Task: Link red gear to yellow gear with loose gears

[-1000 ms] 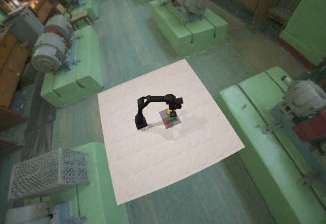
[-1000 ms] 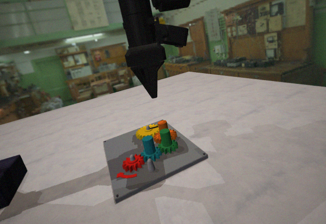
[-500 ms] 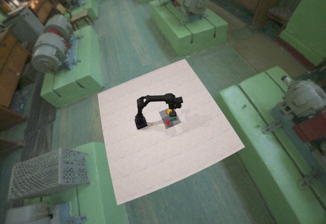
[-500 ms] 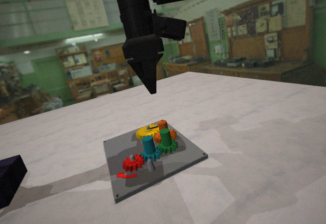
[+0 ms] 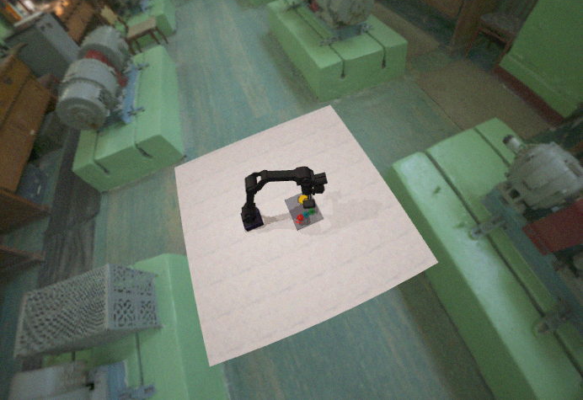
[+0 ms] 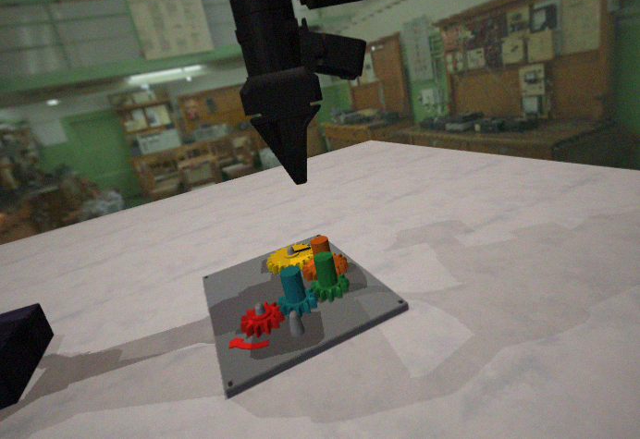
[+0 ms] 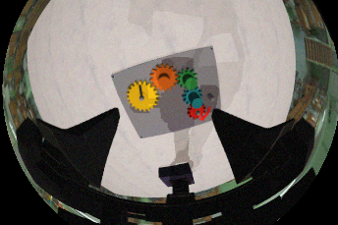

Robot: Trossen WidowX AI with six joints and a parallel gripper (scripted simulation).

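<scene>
On the grey board (image 6: 245, 284) (image 7: 147, 128) the red gear (image 6: 261, 320) (image 7: 196, 112), the teal gear (image 6: 292, 289) (image 7: 192, 96), the green gear (image 6: 326, 278) (image 7: 188, 78), the orange gear (image 6: 341, 264) (image 7: 164, 77) and the yellow gear (image 6: 285, 260) (image 7: 142, 101) with its black stripe form a row. Each looks flat and beside its neighbour, teeth close together; the orange gear is partly hidden by the green one in the exterior view. One grey peg (image 6: 296, 324) (image 7: 210, 96) is bare, beside the teal and red gears. My gripper (image 6: 301, 181) (image 7: 165, 114) is wide open and empty, high above the board.
A red arrow (image 6: 250, 344) is marked beside the red gear. The dark arm base (image 5: 251, 219) (image 6: 21, 347) (image 7: 176, 175) stands on the pale table top (image 5: 272, 283), off one side of the board. No loose gear shows on the table.
</scene>
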